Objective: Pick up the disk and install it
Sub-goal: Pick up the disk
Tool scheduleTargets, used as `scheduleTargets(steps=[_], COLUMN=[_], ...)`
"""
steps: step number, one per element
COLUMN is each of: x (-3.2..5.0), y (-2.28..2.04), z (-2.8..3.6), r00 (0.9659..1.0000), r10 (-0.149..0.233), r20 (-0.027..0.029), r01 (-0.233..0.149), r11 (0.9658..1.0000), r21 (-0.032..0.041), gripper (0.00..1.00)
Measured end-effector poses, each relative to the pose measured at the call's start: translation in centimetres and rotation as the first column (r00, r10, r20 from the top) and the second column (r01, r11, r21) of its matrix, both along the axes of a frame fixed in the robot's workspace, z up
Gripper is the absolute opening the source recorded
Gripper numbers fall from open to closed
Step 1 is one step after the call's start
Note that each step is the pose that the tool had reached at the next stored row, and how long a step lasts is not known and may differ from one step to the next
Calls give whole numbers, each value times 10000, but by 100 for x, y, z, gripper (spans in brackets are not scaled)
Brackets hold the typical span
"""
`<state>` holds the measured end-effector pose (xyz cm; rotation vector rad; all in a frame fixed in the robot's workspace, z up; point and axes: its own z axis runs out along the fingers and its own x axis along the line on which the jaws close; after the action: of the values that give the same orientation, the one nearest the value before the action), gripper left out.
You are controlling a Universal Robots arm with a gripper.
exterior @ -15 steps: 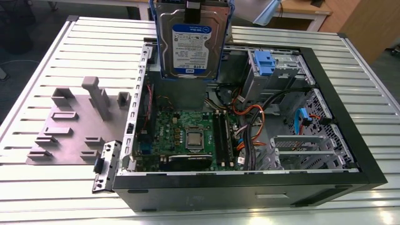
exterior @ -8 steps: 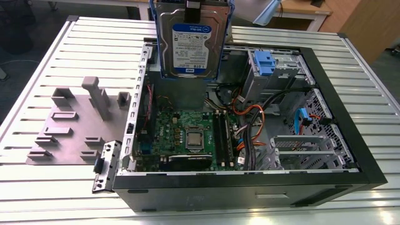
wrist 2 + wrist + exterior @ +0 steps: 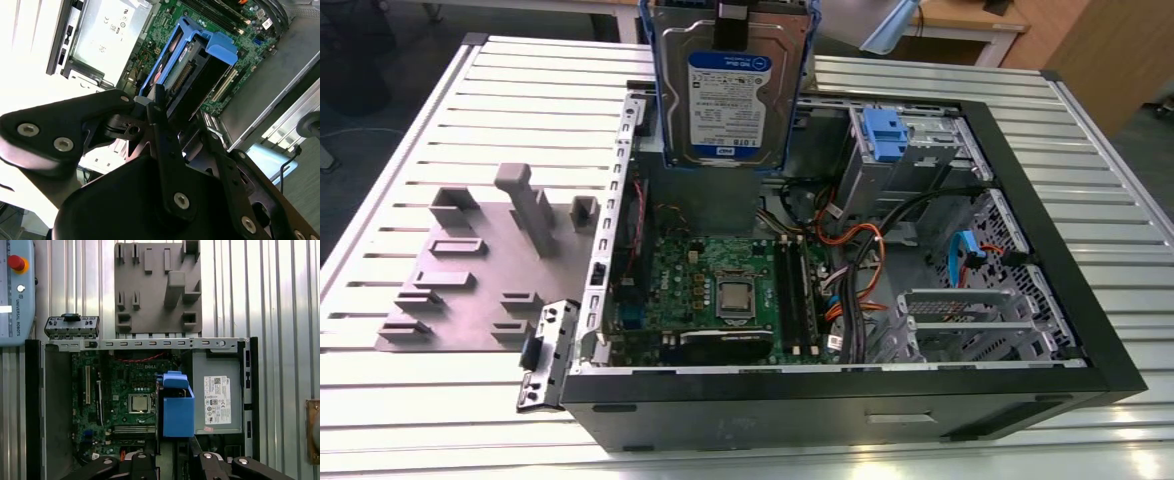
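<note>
Disk [image 3: 727,105] hangs upright over the open case [image 3: 854,395].
End effector [image 3: 182,109] clamped on its blue frame; white-and-blue label in plain sight.

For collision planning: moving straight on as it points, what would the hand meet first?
Likely the circuit board in the open computer case, touched first by the disk it holds; depth is unclear.

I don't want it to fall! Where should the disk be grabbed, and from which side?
Probably best by its short top end, on the blue frame, coming from above. The disk hangs upright over the open case, so a hold on the top end should let it go straight down inside. The gripper has its jaws shut on that end.
</note>
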<state>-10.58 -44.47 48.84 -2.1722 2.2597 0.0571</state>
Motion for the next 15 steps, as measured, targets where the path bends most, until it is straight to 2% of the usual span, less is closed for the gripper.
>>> scheduleTargets(steps=[9,15], x=[131,160], y=[-1,-21], z=[-13,-35], r00=[10000,10000], r10=[0,-1], r20=[0,-1], r01=[0,1], r11=[10000,10000], r21=[0,-1], gripper=[35,35])
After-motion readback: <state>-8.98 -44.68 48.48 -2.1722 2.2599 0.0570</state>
